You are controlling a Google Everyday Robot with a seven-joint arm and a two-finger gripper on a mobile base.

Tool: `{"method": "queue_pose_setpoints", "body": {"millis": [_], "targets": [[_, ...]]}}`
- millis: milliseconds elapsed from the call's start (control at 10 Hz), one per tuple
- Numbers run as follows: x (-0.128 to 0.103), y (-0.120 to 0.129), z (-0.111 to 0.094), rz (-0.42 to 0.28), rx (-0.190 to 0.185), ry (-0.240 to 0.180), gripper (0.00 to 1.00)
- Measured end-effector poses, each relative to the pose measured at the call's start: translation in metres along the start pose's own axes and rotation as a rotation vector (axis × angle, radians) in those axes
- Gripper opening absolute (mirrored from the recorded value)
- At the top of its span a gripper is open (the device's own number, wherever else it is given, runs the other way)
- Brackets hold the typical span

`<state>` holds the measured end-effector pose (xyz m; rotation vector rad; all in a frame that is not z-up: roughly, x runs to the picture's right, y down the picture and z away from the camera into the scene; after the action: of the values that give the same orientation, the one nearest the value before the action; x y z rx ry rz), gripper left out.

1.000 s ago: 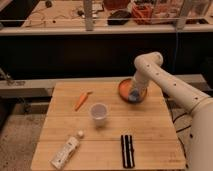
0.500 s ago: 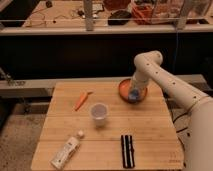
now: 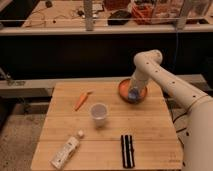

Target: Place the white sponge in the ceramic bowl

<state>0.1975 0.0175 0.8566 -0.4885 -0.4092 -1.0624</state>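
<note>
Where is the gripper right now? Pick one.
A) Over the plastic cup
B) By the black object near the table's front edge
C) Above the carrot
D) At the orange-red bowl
D: the gripper hangs right at the ceramic bowl on the table's far right side, well apart from the cup.

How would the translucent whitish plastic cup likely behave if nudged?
The translucent whitish plastic cup stands upright and looks thin-walled, so probably light: a low push likely slides it, one near the rim may tip it. Tipped, it might roll. The gripper is at the shallow orange-red bowl, away from it.
</note>
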Motion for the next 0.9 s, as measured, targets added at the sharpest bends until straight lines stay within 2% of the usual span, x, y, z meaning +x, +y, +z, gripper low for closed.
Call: {"method": "queue_pose_setpoints", "body": {"millis": [100,300,400,500,600,700,800,900], "targets": [[0.0001,-0.001,-0.0002,-0.002,0.001,0.001,0.32],[0.0006,-0.0026,-0.001,-0.002,0.003,0.002,0.52],[0.0012,-0.0028,-0.0019,-0.001,0.005,0.002,0.59],[0.0024,-0.0031,-0.0029,0.0,0.005,0.002,0.61],[0.0026,-0.0036,-0.0032,-0.001,0.005,0.002,0.58],[0.0026,-0.0034,-0.0037,-0.001,0.004,0.0,0.49],[0.0025,-0.0027,-0.0035,0.0,0.003,-0.003,0.46],[0.0031,-0.0031,-0.0038,0.001,0.005,-0.002,0.47]]}}
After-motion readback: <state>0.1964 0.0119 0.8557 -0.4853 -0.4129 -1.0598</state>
